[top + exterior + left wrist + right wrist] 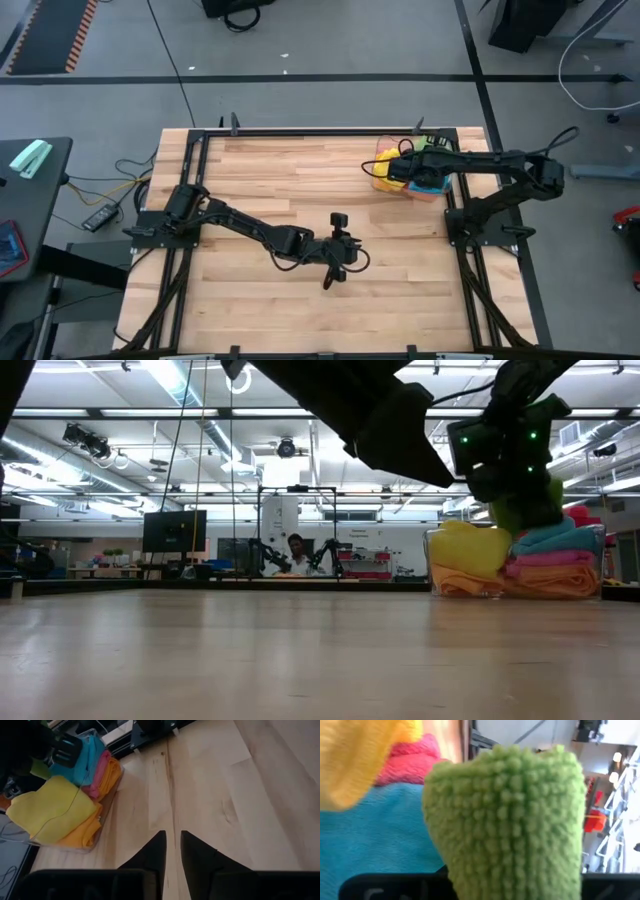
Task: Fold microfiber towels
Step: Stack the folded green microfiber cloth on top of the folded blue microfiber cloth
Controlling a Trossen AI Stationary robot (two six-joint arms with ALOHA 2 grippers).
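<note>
Far right corner of the wooden table: a clear plastic bin full of soft cloths. Inside, a yellow towel on top of an orange towel, with a blue towel and a pink towel stacked beside them.

Right above that bin, the right gripper, pinching a green towel. Fingers pressed tight on the fuzzy green cloth, bunched up and lifted a little over the blue and pink ones. In the right wrist view, green filling most of the picture, blue below it, pink and yellow behind.

Out over the bare middle of the table, nearer the front, the left gripper, well apart from the bin. Fingers almost together, only a thin gap between them, nothing held. Pointed toward the bin of cloths.

Far back in the room, a person sitting at a desk.
</note>
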